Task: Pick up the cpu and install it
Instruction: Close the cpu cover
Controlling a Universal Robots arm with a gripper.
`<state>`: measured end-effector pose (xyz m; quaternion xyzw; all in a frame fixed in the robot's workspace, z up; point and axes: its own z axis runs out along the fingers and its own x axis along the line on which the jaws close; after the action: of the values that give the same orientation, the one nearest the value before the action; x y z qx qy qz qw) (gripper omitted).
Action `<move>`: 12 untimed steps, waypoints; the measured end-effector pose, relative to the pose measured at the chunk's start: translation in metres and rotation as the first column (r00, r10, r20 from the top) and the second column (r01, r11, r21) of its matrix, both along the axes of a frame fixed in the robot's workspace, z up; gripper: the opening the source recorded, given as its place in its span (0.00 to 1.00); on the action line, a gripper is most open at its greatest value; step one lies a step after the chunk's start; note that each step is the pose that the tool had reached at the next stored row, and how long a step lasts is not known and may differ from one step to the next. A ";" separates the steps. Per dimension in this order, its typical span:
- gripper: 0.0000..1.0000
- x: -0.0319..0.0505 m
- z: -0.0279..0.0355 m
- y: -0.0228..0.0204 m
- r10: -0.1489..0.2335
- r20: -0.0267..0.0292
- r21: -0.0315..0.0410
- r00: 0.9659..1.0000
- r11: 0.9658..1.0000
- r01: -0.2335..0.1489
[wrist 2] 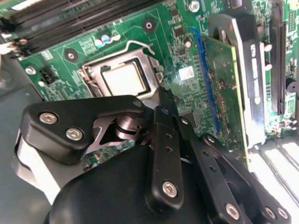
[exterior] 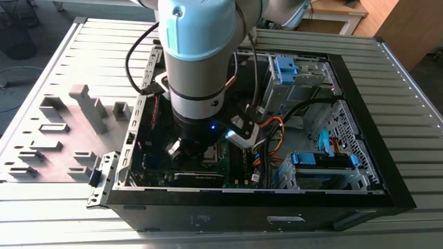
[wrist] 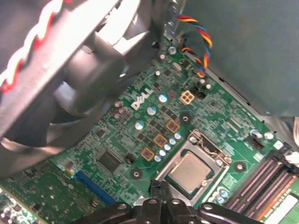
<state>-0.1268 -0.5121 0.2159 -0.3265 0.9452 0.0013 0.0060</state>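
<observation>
Your cpu [wrist 2: 124,79] lies flat in the socket on the green motherboard [wrist 2: 187,98], with the metal socket frame [wrist 2: 89,74] around its edges. From these views you cannot tell whether the wire lever [wrist 2: 140,45] is latched. If it is not, a knock could shift the chip and bend the contacts under it.

The gripper [wrist 2: 161,93] hangs just beside the socket. Its fingers are pressed together with nothing between them. Judged from both wrist views, any drop or sideways drift would drive the tips into the frame or scrape the chip's top.

Watch the linkage too. It sits close to the upright expansion card [wrist 2: 224,88], and the memory sticks [wrist: 273,175] flank the socket's other side inside the PC case [exterior: 387,171].
</observation>
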 end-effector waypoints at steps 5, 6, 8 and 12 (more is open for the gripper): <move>0.11 -0.0019 -0.0024 -0.0058 -0.003 0.000 -0.001 1.000 1.000 0.003; 0.11 -0.0019 -0.0027 -0.0079 -0.004 0.000 -0.001 1.000 1.000 0.004; 0.11 -0.0019 -0.0031 -0.0112 -0.006 0.000 -0.001 1.000 1.000 0.006; 0.11 -0.0020 -0.0063 -0.0126 -0.010 0.000 -0.001 1.000 1.000 0.010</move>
<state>-0.1288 -0.5248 0.2097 -0.3217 0.9468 0.0007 0.0059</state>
